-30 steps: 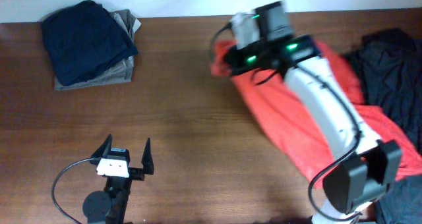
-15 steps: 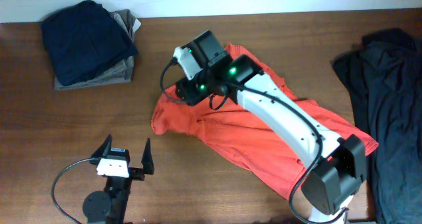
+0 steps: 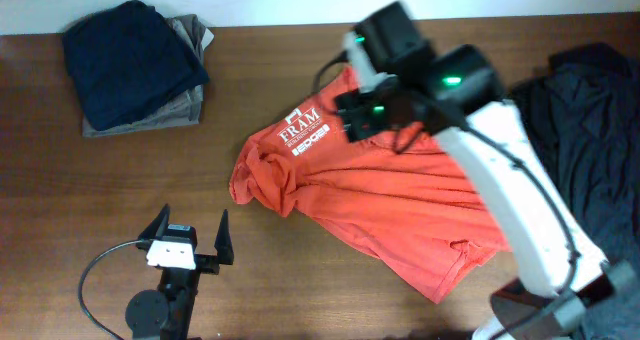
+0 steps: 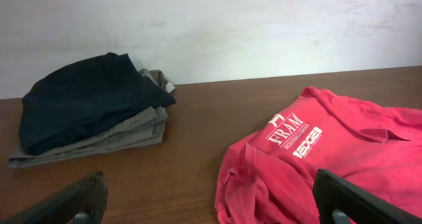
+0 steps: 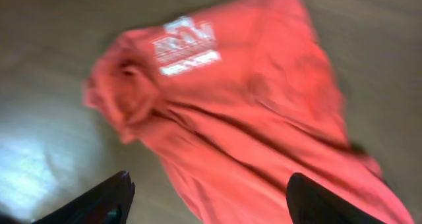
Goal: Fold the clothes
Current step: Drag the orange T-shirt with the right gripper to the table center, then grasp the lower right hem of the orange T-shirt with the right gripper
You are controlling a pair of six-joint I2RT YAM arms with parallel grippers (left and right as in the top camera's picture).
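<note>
The clothes are one orange-red T-shirt (image 3: 400,195) lying loosely spread on the wooden table, white lettering (image 3: 305,130) facing up and its left edge bunched into folds. My right gripper (image 3: 362,118) hovers above the shirt's upper part. In the right wrist view the shirt (image 5: 244,105) lies below this gripper (image 5: 208,197), which is open with nothing between its jaws. My left gripper (image 3: 192,223) rests open near the front edge, left of the shirt and apart from it. In the left wrist view the shirt (image 4: 343,151) lies ahead of that gripper (image 4: 211,207), to the right.
A folded stack of dark navy and tan garments (image 3: 135,65) sits at the back left, also visible in the left wrist view (image 4: 86,112). A dark crumpled garment (image 3: 590,130) lies along the right edge. A pale wall borders the table's far side.
My right gripper dragged the shirt leftward across the table, then opened and let it go, pulling back up and to the right. The lettering now shows. The left arm has not moved.
</note>
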